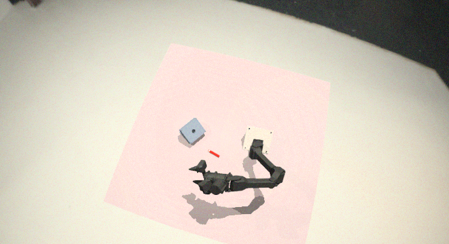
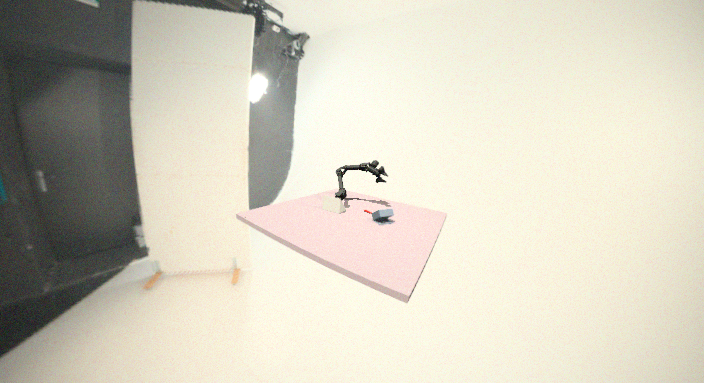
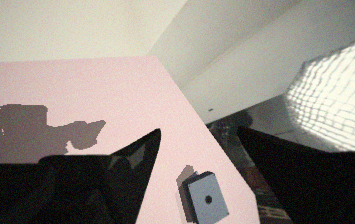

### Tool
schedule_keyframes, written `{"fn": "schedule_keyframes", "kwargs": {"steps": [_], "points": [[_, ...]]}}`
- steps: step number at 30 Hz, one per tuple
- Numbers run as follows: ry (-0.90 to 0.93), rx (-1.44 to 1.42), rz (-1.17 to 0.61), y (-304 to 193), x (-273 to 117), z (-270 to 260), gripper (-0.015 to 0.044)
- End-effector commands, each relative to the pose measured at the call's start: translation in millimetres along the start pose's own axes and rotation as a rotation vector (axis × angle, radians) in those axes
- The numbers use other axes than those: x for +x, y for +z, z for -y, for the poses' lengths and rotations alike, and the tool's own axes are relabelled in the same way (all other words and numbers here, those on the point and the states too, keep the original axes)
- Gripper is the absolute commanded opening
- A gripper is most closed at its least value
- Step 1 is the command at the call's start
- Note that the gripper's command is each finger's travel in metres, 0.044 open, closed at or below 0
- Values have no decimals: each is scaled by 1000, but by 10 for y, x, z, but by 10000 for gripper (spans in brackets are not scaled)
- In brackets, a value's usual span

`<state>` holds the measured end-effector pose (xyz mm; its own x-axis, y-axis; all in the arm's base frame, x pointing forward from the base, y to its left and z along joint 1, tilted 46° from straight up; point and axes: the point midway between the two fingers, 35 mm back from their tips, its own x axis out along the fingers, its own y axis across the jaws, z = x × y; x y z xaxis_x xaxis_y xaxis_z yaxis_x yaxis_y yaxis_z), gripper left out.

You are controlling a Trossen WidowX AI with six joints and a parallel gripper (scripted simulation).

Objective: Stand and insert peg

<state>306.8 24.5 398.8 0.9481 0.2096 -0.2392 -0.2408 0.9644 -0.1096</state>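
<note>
With the gripper (image 1: 193,175) (image 2: 385,176) (image 3: 198,131) spread wide and holding nothing, the peg (image 1: 213,153) (image 2: 367,212) lying below and beside it calls for a level approach, then a square, centred descent.

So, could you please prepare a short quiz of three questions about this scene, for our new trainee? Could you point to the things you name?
1. True or false: the peg (image 1: 214,153) (image 2: 367,211) stands upright on the table (image 1: 242,97) (image 2: 340,242) (image 3: 123,90).
2. Which colour is the panel (image 1: 188,128) (image 2: 384,214) (image 3: 204,206) with the hole (image 1: 193,130) (image 3: 208,199): (a) red, (b) blue, (c) green?
3. Fill in the missing word: the gripper (image 1: 191,175) (image 2: 384,177) (image 3: 198,131) is ____, with nothing between its fingers.

Key: 1. false; 2. b; 3. open
</note>
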Motion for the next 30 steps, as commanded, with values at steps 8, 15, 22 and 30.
{"fn": "schedule_keyframes", "kwargs": {"steps": [8, 15, 22, 30], "points": [[55, 79, -178, -430, 278, 40, 440], [113, 184, -364, -899, 484, 69, 440], [168, 311, -540, -1350, 603, 80, 440], [228, 479, -729, -1817, 650, 68, 440]]}}
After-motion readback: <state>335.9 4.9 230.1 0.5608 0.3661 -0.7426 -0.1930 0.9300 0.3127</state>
